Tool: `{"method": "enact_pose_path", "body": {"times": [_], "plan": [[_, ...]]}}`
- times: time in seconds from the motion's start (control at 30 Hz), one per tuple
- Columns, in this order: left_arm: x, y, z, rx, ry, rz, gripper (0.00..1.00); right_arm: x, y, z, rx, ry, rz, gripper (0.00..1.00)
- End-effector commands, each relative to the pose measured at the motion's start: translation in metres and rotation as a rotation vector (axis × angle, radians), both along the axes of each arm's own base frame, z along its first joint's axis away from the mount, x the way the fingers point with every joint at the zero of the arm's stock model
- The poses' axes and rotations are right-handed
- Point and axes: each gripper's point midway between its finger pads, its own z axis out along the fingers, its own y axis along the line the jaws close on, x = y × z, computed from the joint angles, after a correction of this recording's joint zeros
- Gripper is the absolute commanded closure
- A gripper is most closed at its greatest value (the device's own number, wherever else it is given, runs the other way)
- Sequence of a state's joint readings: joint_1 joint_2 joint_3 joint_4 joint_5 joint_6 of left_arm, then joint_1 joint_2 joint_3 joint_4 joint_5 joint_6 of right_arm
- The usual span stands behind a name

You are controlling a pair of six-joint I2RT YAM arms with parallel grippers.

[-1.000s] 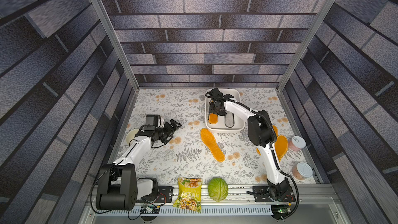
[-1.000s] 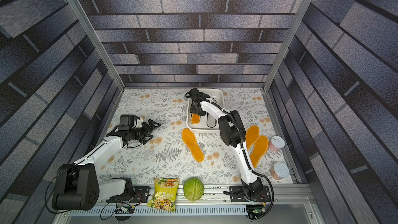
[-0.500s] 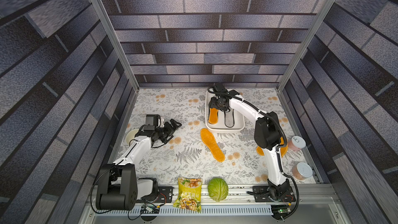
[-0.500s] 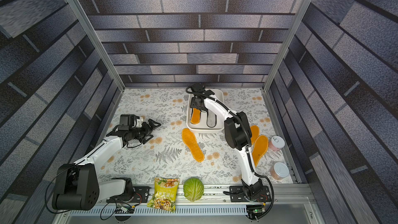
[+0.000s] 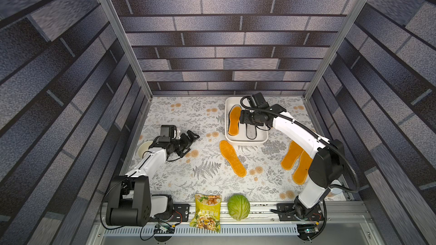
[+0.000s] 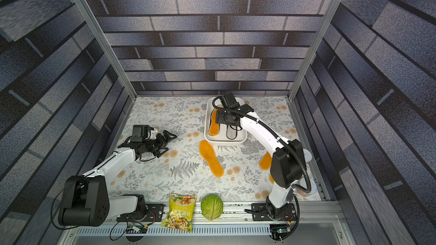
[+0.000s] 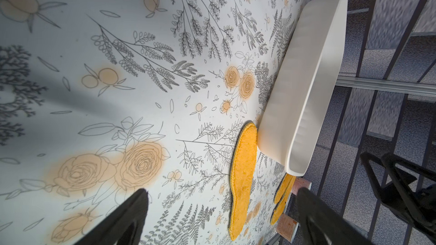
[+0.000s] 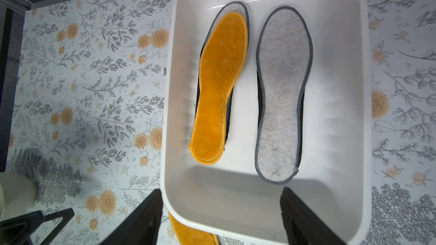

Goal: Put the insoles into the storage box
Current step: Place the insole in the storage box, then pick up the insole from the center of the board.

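Since a sec ago the right gripper (image 8: 221,190) has let go and pulled back toward the near end of the storage box (image 5: 245,141). Its jaws have gone from pinched to well apart w/ nothing between them. The orange insole (image 8: 219,86) it was carrying now lies flat in the left half of the box. The left arm hasn't budged.

The box sits far, a bit right of centre. Under that orange one there's a grey insole w/ dark edging, only its far tip (image 8: 236,5) peeking out, plus a black edge below it. Right half of the box has another grey insole (image 8: 282,90), also w/ a black one showing under its edge.

Still out on the table: one orange insole (image 5: 232,157) just near of the box, almost touching its near-left corner, and two more orange ones (image 5: 291,155) side by side further right, partly hidden by the right arm.

Left gripper (image 5: 193,136) is over on the left side, jaws wide apart, empty, well away from the box. Cream bowl (image 5: 144,148) is tucked behind that arm. Snack bag (image 5: 207,212) and cabbage (image 5: 238,206) sit on the near rail.
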State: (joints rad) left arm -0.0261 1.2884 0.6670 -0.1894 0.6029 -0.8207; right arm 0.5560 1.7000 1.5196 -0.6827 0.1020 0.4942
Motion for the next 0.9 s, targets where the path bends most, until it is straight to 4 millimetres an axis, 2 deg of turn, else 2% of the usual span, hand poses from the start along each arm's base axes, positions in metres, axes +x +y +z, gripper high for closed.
{"method": "enact_pose_path", "body": {"times": [0.0,0.1,0.23,0.33,0.37,0.43,0.6,0.77,0.87], "plan": [[0.008,-0.005,0.011,-0.012,-0.023,-0.009,0.0,-0.026,0.001,-0.012,0.018,0.049,0.118,0.2],[0.01,-0.006,0.008,-0.018,-0.017,-0.007,0.0,-0.055,0.009,-0.021,0.072,0.094,0.238,0.0],[0.012,-0.014,0.004,-0.04,-0.002,-0.017,0.0,-0.079,0.008,-0.031,0.13,0.076,0.282,0.0],[0.017,-0.021,0.006,-0.051,-0.02,-0.028,0.0,-0.089,0.01,-0.029,0.182,0.041,0.297,0.0],[0.017,-0.022,0.006,-0.051,-0.02,-0.031,0.0,-0.095,0.008,-0.036,0.186,0.044,0.301,0.0],[0.018,-0.026,0.006,-0.051,-0.019,-0.039,0.0,-0.103,0.012,-0.035,0.205,0.023,0.324,0.0],[0.018,-0.03,0.008,-0.049,-0.017,-0.046,0.0,-0.119,0.015,-0.04,0.096,-0.053,0.359,0.0],[0.017,-0.031,0.011,-0.047,-0.021,-0.043,0.0,-0.133,0.034,-0.044,0.083,-0.076,0.418,0.0],[0.017,-0.033,0.011,-0.055,-0.018,-0.046,0.0,-0.141,0.045,-0.058,0.037,-0.064,0.452,0.0]]}}
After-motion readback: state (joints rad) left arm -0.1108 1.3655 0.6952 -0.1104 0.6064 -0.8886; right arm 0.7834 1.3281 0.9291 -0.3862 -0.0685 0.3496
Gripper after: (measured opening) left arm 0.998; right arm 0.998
